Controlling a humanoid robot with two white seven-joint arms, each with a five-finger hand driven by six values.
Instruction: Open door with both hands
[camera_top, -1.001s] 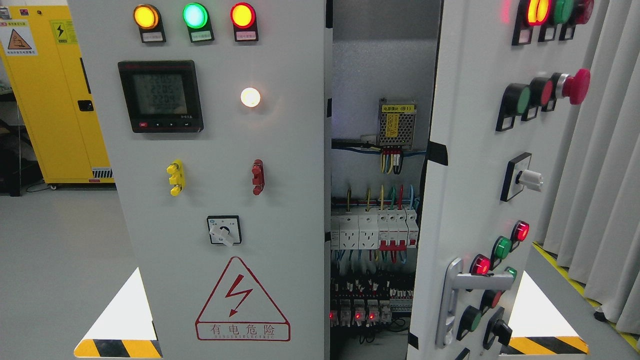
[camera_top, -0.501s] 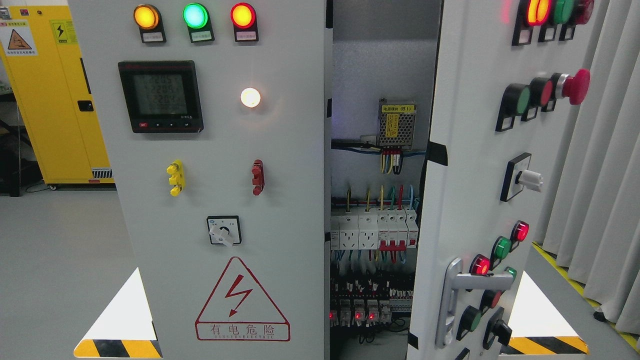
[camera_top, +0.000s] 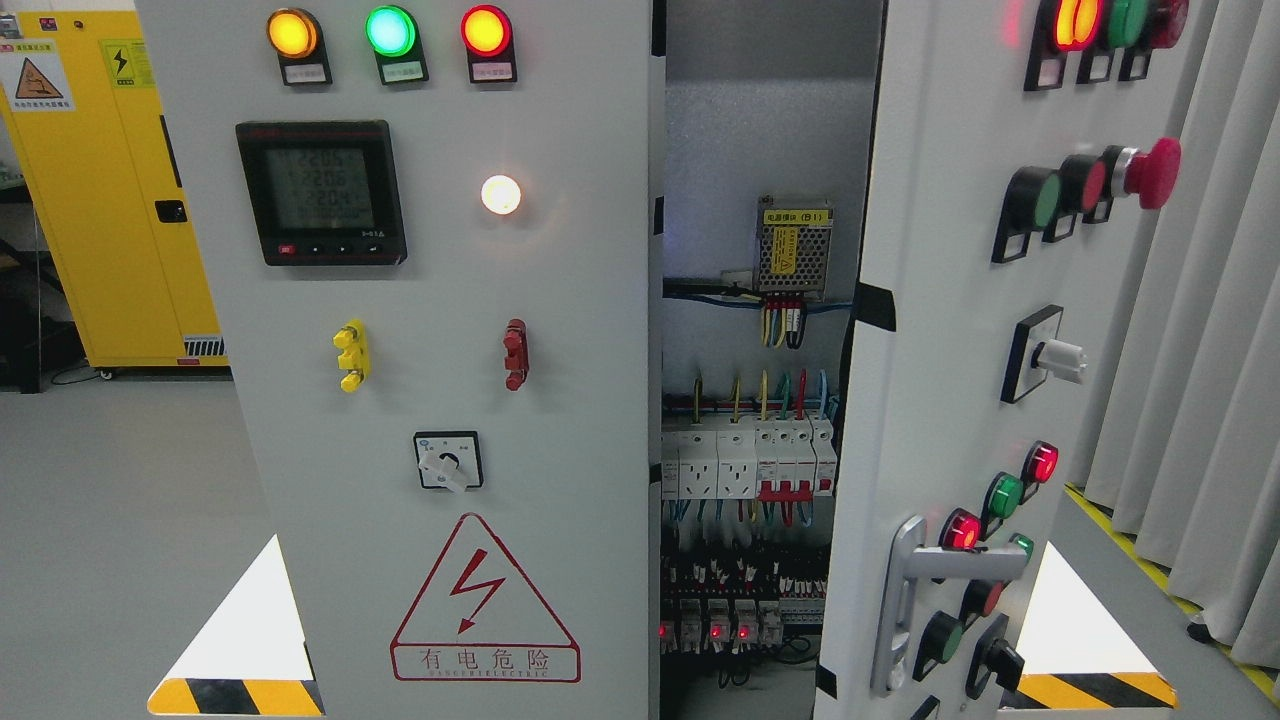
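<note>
Grey floor (camera_top: 110, 500) and a yellow cabinet (camera_top: 110, 200) fill the left of your view, grey curtains (camera_top: 1210, 350) the right. You have no hand in sight, so you cannot tell how either one is set. Your right door (camera_top: 940, 350) stands swung open, its silver handle (camera_top: 915, 600) low on the panel; the left door (camera_top: 560, 300) faces you flat. Between them you see breakers (camera_top: 745, 460) and wiring. Three round lamps top the left door: one amber (camera_top: 292, 32), one green (camera_top: 390, 30), one red (camera_top: 485, 30).

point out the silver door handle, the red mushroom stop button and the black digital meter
silver door handle (camera_top: 905, 600), head view, on its upright grip
red mushroom stop button (camera_top: 1157, 172), head view, on its cap
black digital meter (camera_top: 320, 190), head view, on its screen
</note>
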